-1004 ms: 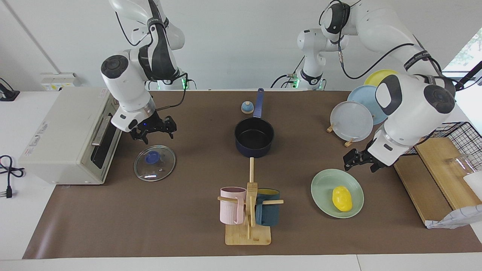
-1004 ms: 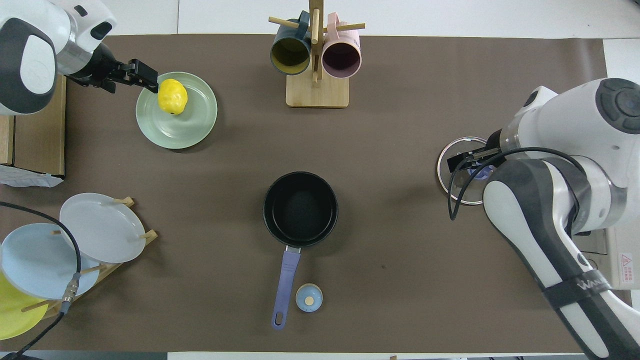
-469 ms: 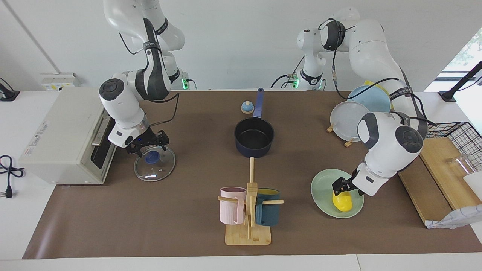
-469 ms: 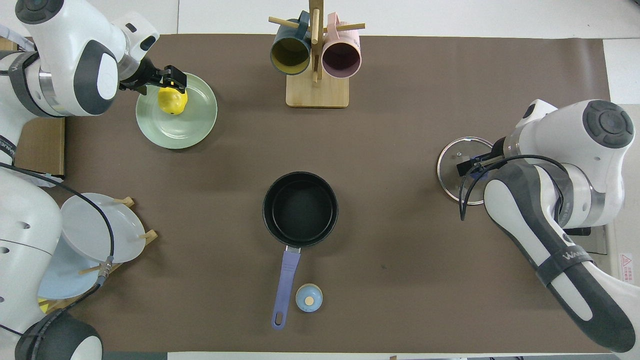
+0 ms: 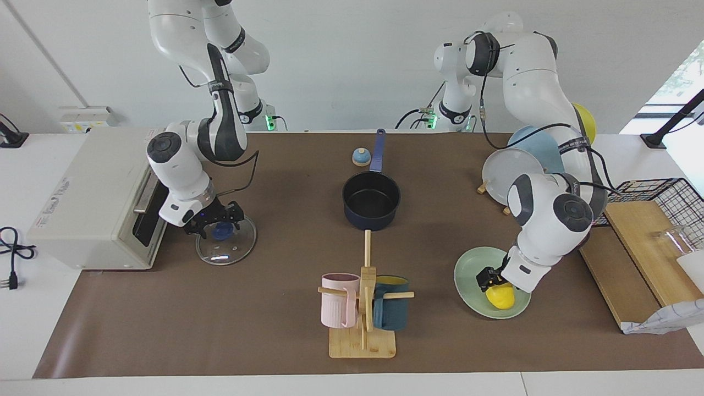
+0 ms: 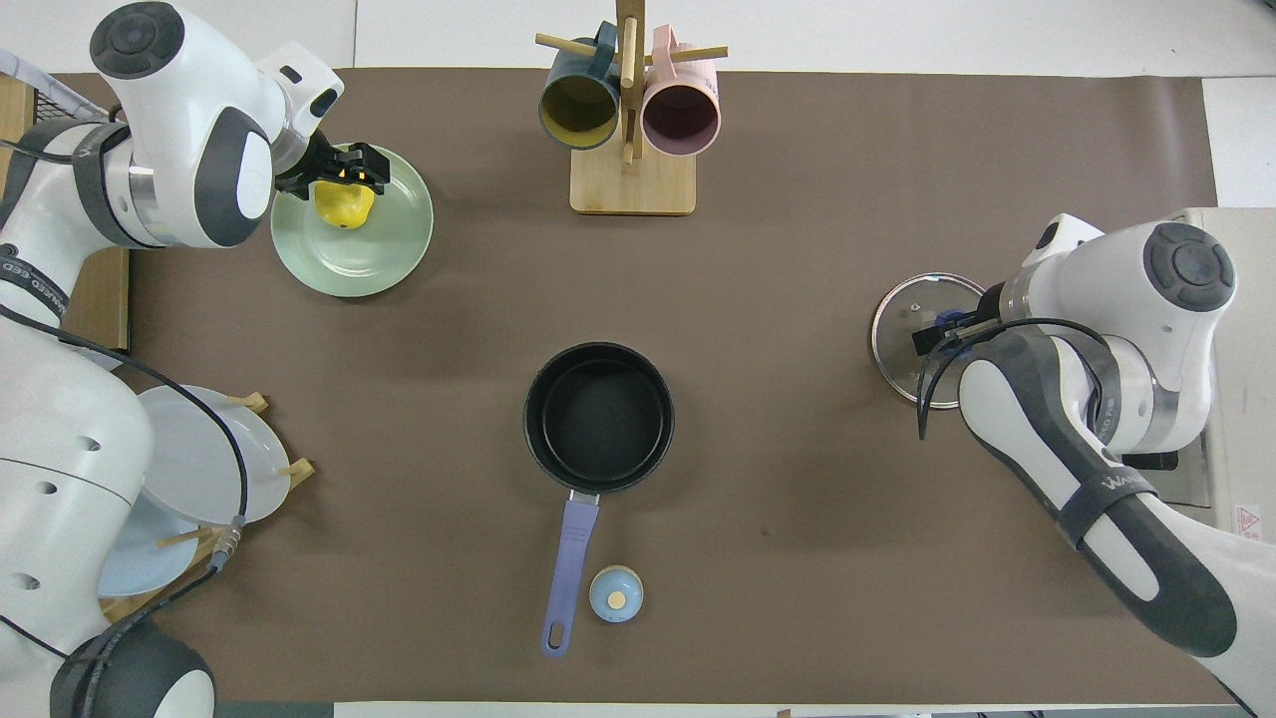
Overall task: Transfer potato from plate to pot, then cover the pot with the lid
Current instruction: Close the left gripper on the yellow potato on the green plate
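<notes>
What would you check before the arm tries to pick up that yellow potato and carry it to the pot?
1. Potato lies on the plate: ok.
2. Left gripper is down at the potato, fingers open: ok.
3. Fingers sit on both sides of the potato: cannot tell.
4. Pot is empty and uncovered: ok.
5. Lid lies flat on the table, right gripper open over its knob: ok.

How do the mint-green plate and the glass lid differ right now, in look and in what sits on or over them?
The plate is opaque pale green with a ridged rim; the lid is clear glass with a metal rim. The plate carries the potato, with the left gripper down at it; the lid has only its blue knob, with the right gripper over it. The plate lies toward the left arm's end, the lid toward the right arm's. Both are round and lie flat.
</notes>
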